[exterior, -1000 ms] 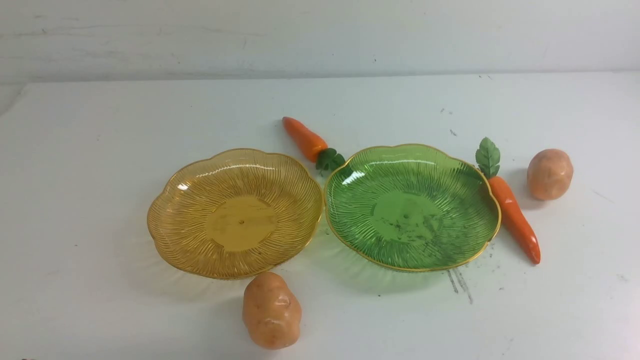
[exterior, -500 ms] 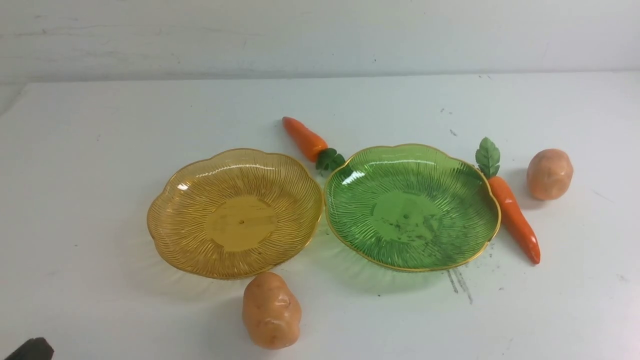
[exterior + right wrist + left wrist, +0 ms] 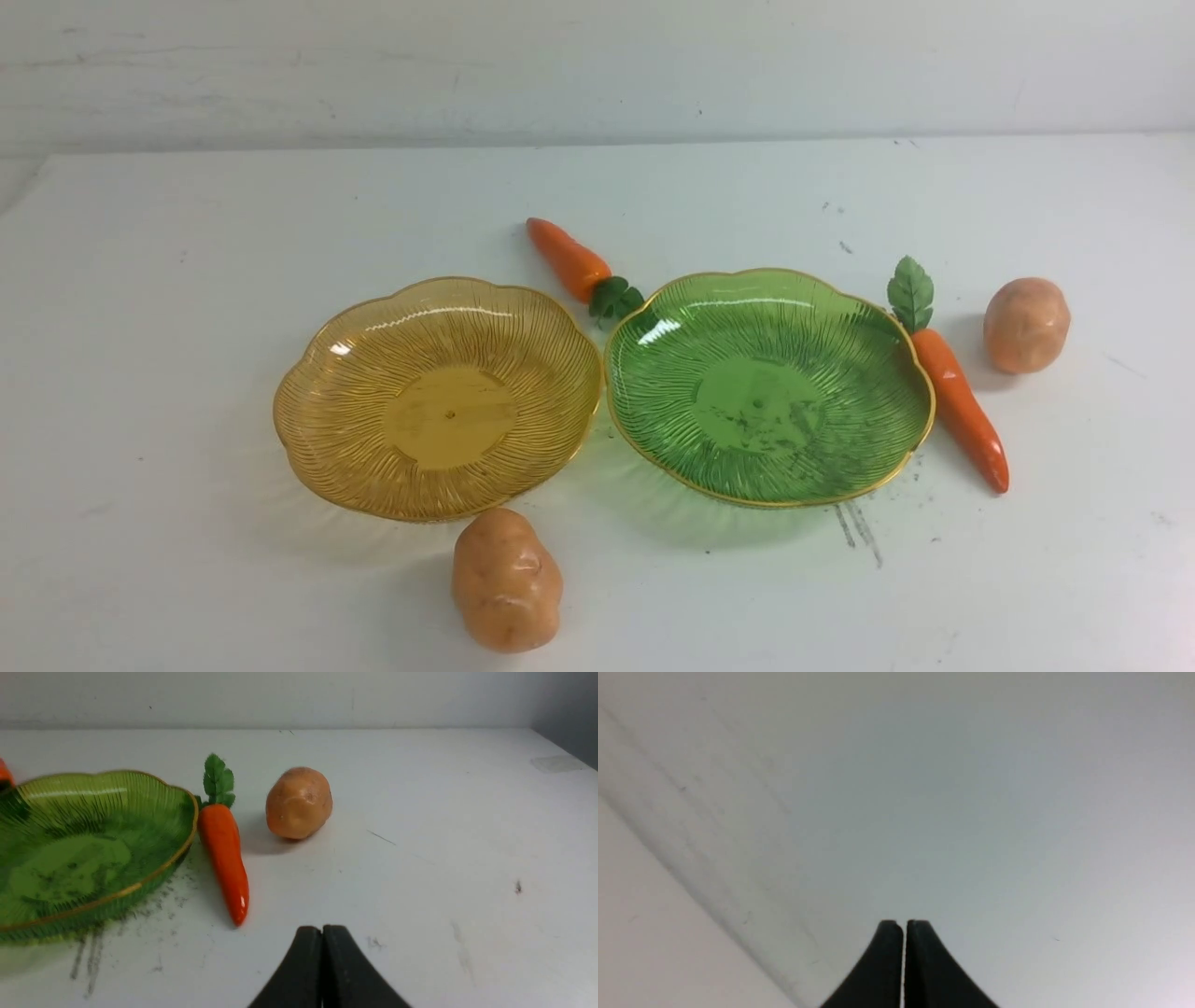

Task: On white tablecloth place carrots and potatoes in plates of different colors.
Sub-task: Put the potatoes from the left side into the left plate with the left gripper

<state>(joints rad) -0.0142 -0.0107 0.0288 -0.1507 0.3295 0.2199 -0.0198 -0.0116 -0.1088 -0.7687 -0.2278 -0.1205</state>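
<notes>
On the white tablecloth (image 3: 187,233) an amber-yellow plate (image 3: 439,397) and a green plate (image 3: 767,385) stand side by side, both empty. A short carrot (image 3: 568,258) lies behind them. A longer carrot (image 3: 957,401) lies along the green plate's right rim. One potato (image 3: 1025,324) sits to its right, another potato (image 3: 506,579) sits in front of the amber plate. The right wrist view shows the green plate (image 3: 79,854), long carrot (image 3: 224,854) and potato (image 3: 299,802) ahead of my shut right gripper (image 3: 322,928). My left gripper (image 3: 904,924) is shut and faces the pale wall. Neither gripper shows in the front view.
A pale wall (image 3: 597,65) rises behind the table's far edge. Dark scuffs (image 3: 859,527) mark the cloth in front of the green plate. The table's right edge (image 3: 560,751) shows in the right wrist view.
A dark part of the left arm showed at the bottom left corner of the front view half a second ago; it is gone now. The objects have not moved.
</notes>
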